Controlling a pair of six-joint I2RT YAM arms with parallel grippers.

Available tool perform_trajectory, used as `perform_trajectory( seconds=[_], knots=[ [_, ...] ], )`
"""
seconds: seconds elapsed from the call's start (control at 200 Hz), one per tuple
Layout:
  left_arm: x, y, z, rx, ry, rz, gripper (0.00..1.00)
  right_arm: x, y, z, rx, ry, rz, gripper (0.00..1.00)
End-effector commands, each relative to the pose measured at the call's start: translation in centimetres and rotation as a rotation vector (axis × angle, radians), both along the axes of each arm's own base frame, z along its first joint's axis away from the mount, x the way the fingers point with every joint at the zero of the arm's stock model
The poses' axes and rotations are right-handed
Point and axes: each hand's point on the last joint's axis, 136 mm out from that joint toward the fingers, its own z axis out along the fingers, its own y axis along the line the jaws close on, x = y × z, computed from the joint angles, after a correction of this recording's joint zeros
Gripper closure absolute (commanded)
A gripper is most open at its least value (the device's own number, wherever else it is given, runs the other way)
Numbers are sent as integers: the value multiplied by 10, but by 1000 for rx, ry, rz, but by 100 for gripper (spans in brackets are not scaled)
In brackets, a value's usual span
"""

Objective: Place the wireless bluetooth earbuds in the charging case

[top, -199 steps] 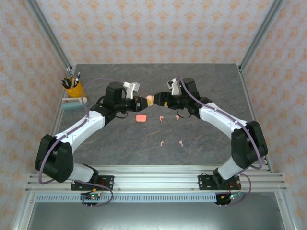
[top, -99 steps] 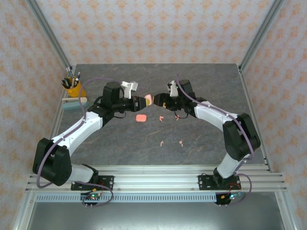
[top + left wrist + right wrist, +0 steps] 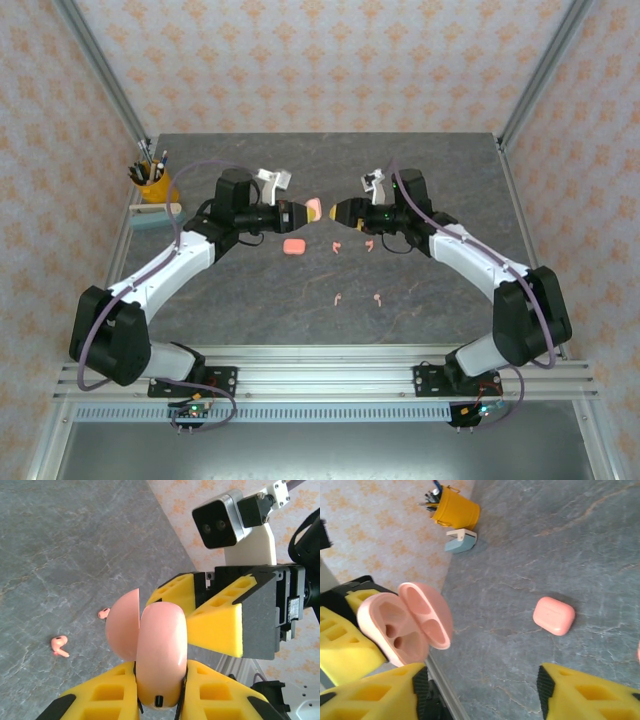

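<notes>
Nearest, two earbuds [image 3: 338, 297] lie mid-table, toward its near edge; two more earbuds [image 3: 337, 246] lie farther in, near a closed case [image 3: 294, 245]. Beyond, the left tool [image 3: 303, 211] pinches the open charging case [image 3: 313, 208]; the right tool [image 3: 338, 211] faces it, spread, apart.

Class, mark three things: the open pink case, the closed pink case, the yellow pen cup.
open pink case [image 3: 394, 627]: right wrist view, base interior.
closed pink case [image 3: 553, 615]: right wrist view, its top face.
yellow pen cup [image 3: 456, 512]: right wrist view, its side wall.
</notes>
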Motion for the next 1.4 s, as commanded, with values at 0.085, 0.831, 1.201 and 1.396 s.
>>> perform_trajectory(
  seconds=[0.085,0.831,1.201,1.396],
  knots=[
    [-3,-11,30,-60,-58,-77,100,-1,12,34,64,-58,78,46],
    [-1,-14,34,-79,-51,-80,100,10,32,34,102,-52,108,56],
    [-2,-15,34,-85,-51,-83,100,19,36,36,113,-53,96,69],
    [-4,-15,35,-87,-53,-88,100,22,37,35,115,-51,90,81]
  ],
)
